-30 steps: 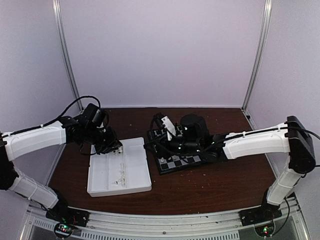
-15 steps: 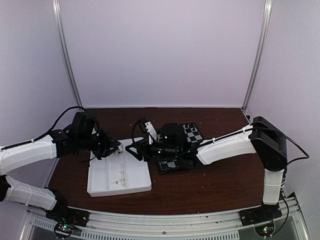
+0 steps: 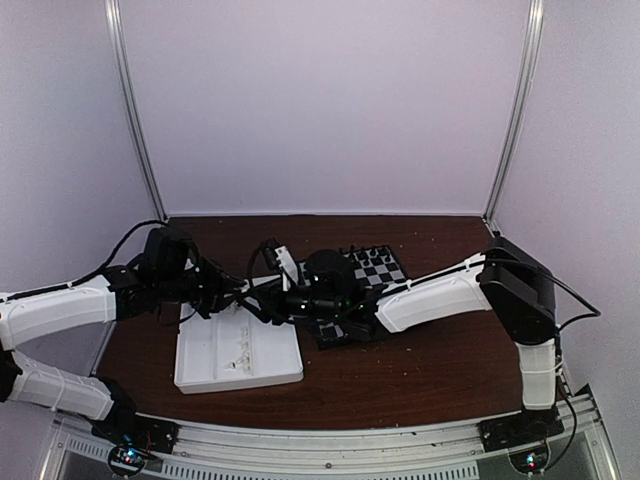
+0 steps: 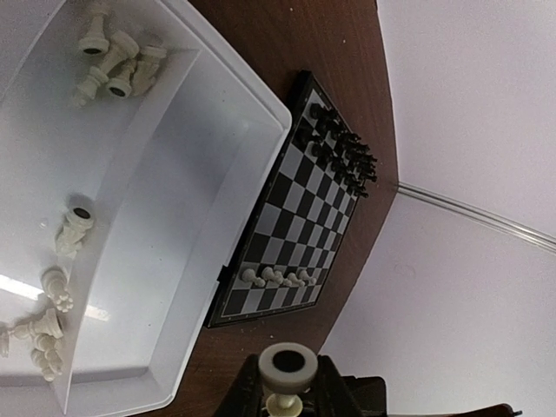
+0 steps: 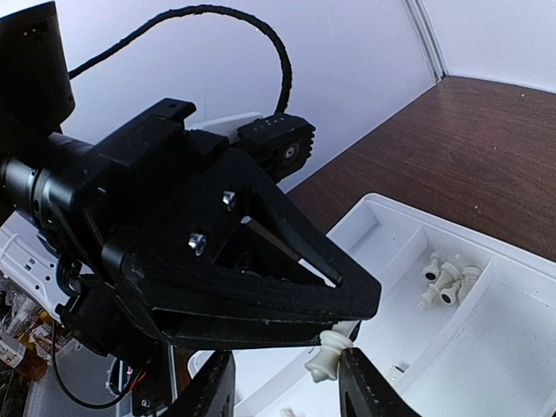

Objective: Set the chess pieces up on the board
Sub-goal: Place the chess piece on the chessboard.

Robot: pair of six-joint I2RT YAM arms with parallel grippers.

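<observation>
left wrist view first: one white piece (image 4: 287,372) is pinched in the left jaws, base toward the lens, held up in the air near the tray's edge. right wrist view has the same piece (image 5: 324,358) poking out below the left jaws' tip. the right jaws are spread wide around it, one finger (image 5: 363,382) just beside it. whether that finger touches it, i cannot tell.

this reads as a mid-air handover, left to right. for the next move, the right jaws need to close squarely on the little body before the left lets go. it's a tiny thing and could easily twist or drop back into the tray. after that comes the carry to white's side and an upright set-down on a free square.

out to the board (image 4: 295,208) now, lying just beside the tray's long wall. black chessmen (image 4: 343,152) line its far edge. only a short row of white pieces (image 4: 278,278) stands at the near edge, with most of white's squares bare, so there's plenty left to do.

the white tray (image 4: 174,174) holds the stock. a small heap of white pieces (image 4: 113,62) lies toppled in one end section, a lone one (image 4: 72,230) sits further along, and a loose cluster (image 4: 39,334) lies by the other end. all of it rests on the dark brown counter (image 3: 430,370).
</observation>
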